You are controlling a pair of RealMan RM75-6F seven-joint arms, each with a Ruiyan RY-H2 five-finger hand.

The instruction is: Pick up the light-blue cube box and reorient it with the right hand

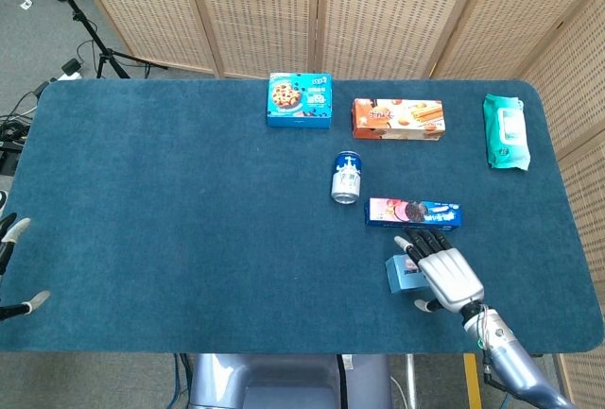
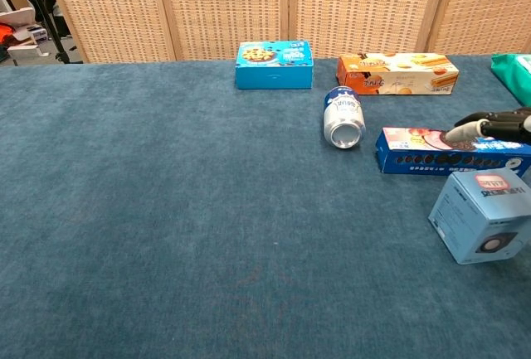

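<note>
Light-blue cube box point(image 2: 481, 225) sits on blue cloth, writing unreadable; right hand point(image 1: 444, 275) spread above.

Matt light-blue cardboard cube box point(image 2: 481, 225), napped dark-blue cloth table cover point(image 1: 170, 220), shiny metal drink can point(image 2: 343, 117), glossy silver-plastic right hand point(image 1: 444, 275)

Bright, even, diffuse light, faint soft shadows, no glare, both views sharp.
</note>
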